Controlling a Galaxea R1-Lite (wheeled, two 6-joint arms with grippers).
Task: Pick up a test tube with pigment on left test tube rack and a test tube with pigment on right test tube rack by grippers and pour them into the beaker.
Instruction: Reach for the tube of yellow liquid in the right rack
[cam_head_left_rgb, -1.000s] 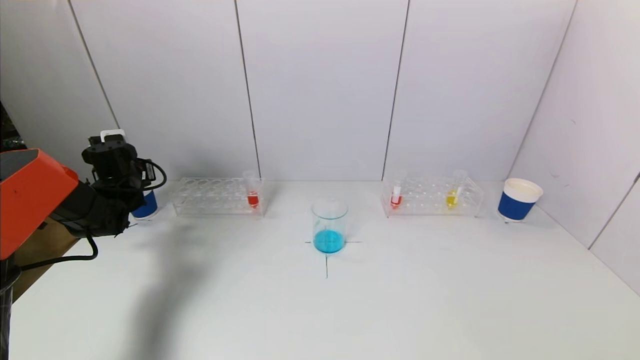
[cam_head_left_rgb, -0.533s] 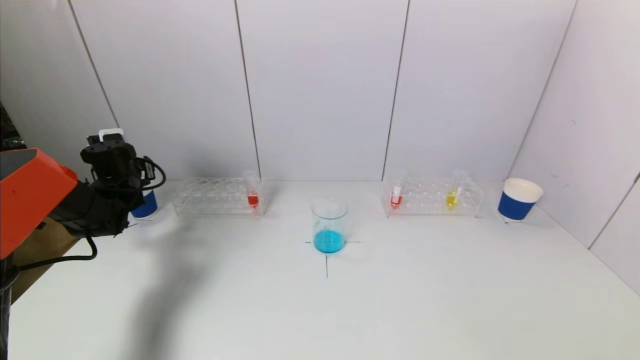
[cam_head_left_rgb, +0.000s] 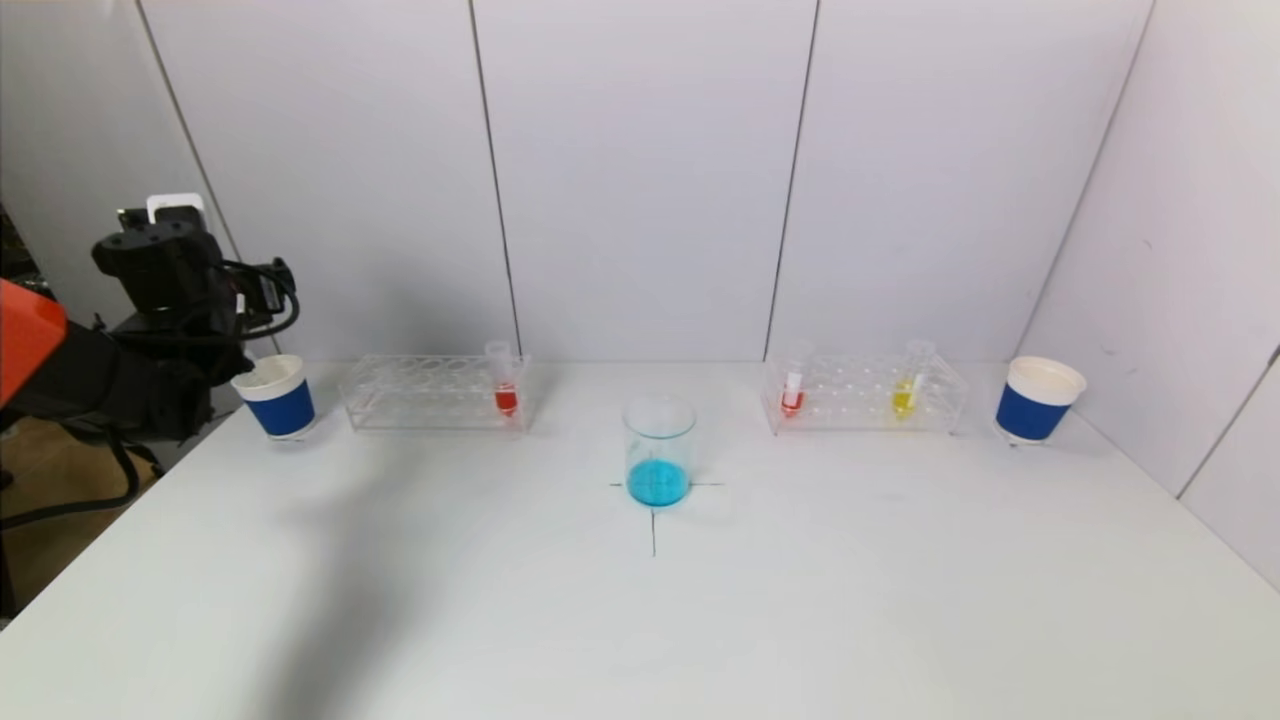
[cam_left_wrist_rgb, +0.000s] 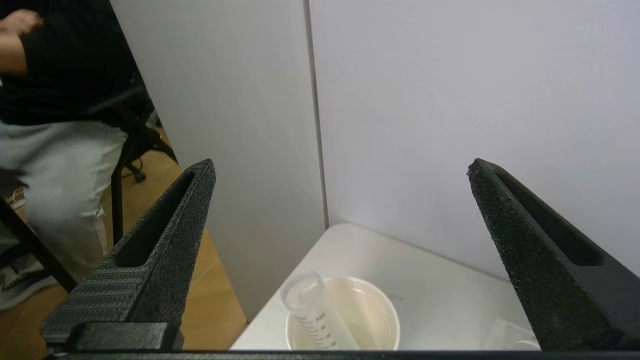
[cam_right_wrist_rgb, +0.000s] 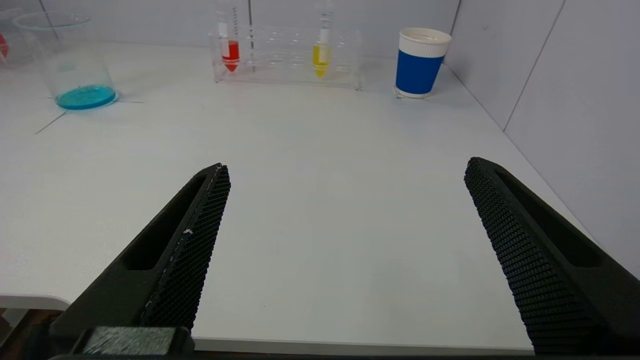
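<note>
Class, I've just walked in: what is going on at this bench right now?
The left end effector is open and empty above the left cup, where an emptied tube lies. The beaker holds blue liquid. One red tube stands in the left rack; a red tube and a yellow tube stand in the right rack. The right end effector is open near the table's front edge, holding nothing.

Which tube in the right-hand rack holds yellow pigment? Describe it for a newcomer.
Start at the clear plastic rack right of the glass beaker of blue liquid. Two tubes stand in it. Take the yellow-filled tube, nearer the blue-sleeved paper cup; the red-filled tube is the beaker-side one.
</note>
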